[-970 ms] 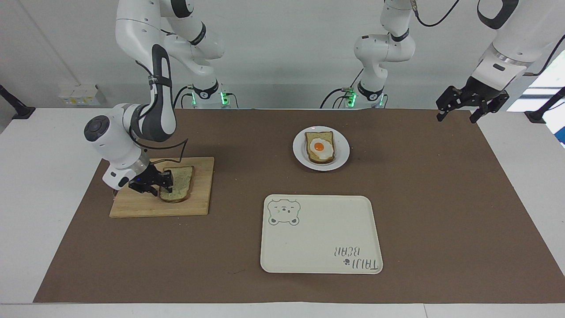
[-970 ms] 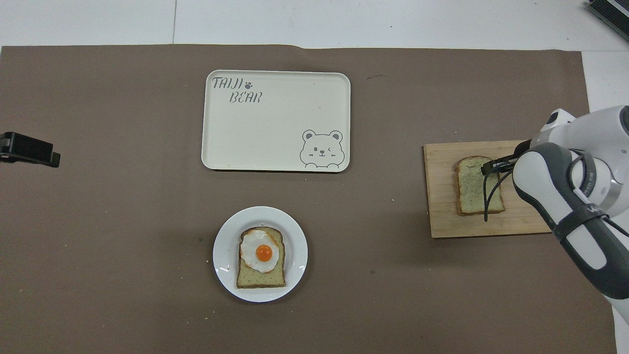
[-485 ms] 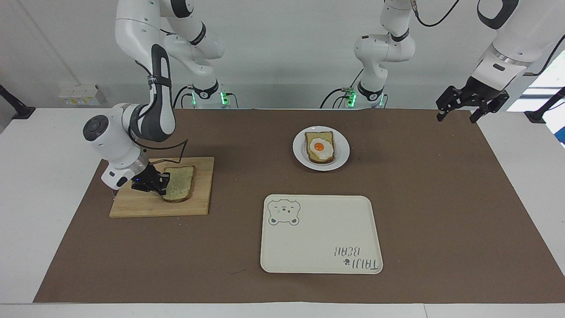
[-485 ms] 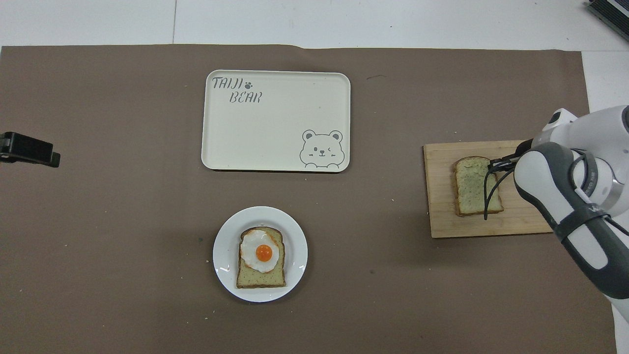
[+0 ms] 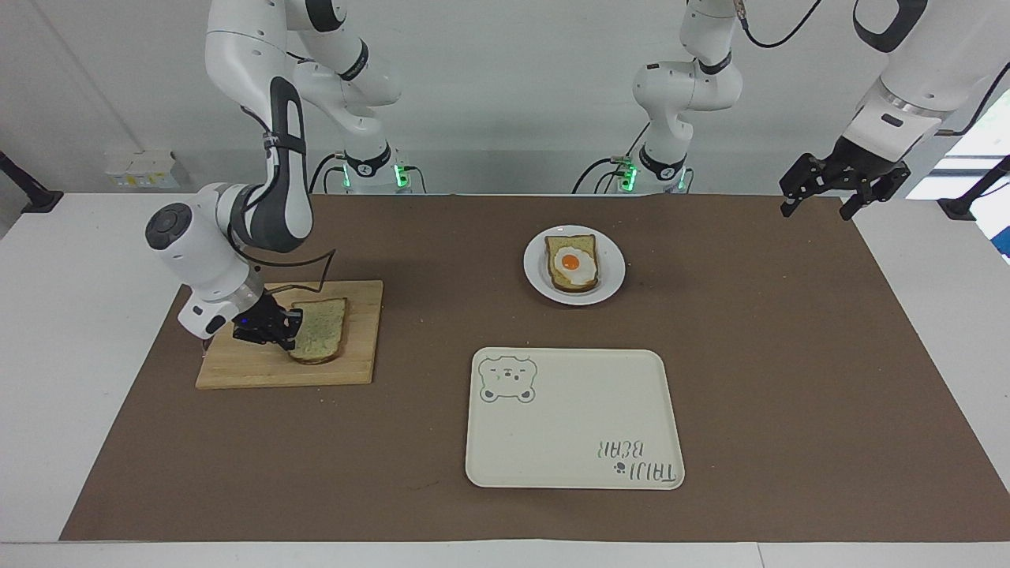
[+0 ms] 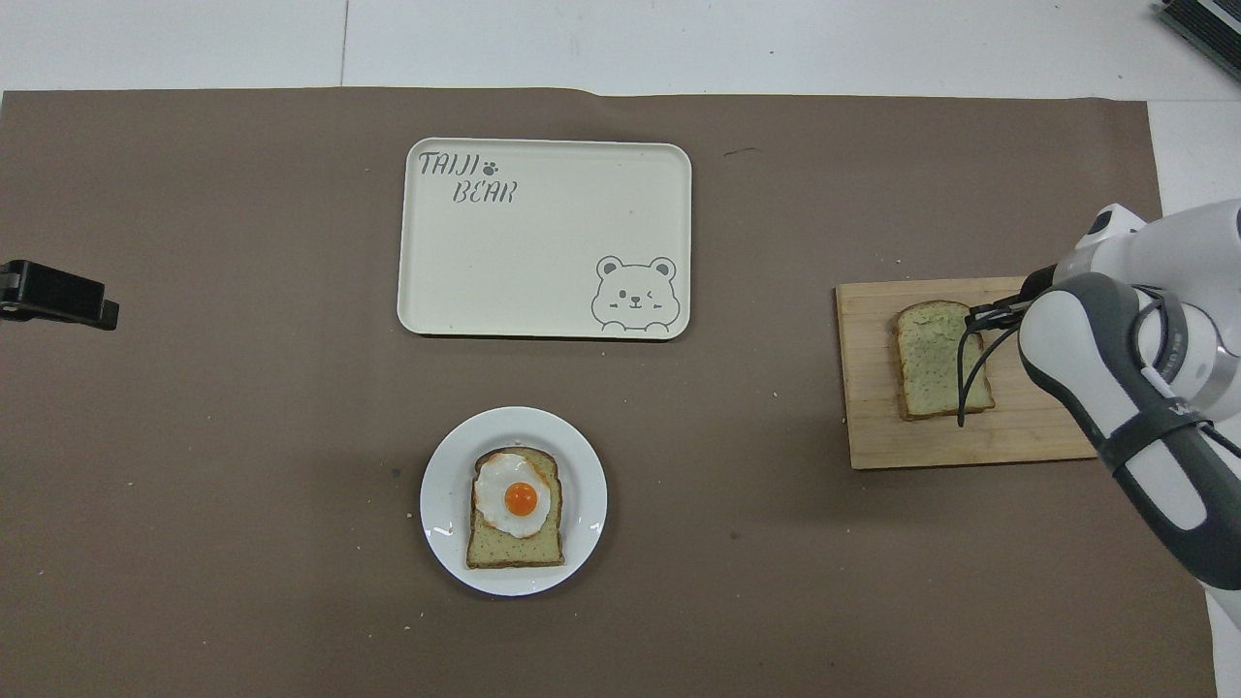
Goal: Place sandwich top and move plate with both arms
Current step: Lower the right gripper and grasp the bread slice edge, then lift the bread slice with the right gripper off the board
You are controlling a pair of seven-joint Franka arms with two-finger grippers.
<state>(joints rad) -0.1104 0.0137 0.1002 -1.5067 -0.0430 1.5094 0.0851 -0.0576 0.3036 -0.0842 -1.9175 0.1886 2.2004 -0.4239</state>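
Observation:
The sandwich top (image 5: 323, 327) (image 6: 933, 361), a plain pale slice with a brown crust, lies on a wooden cutting board (image 5: 359, 351) (image 6: 873, 431) toward the right arm's end of the table. My right gripper (image 5: 289, 328) (image 6: 975, 316) is shut on the slice's edge, low over the board. The small white plate (image 5: 612, 272) (image 6: 441, 485) sits near the robots at mid-table and carries a bread slice with a fried egg (image 5: 573, 265) (image 6: 517, 508). My left gripper (image 5: 817, 208) (image 6: 68, 299) hangs open in the air over the mat's edge at the left arm's end and waits.
A cream rectangular tray (image 5: 568, 426) (image 6: 543, 252) with a bear drawing lies farther from the robots than the plate. A brown mat (image 5: 789, 355) covers the table under everything.
My right gripper has shut on the sandwich top's edge and eased upward a little. The slice has shifted slightly on the board. The left arm has not moved.

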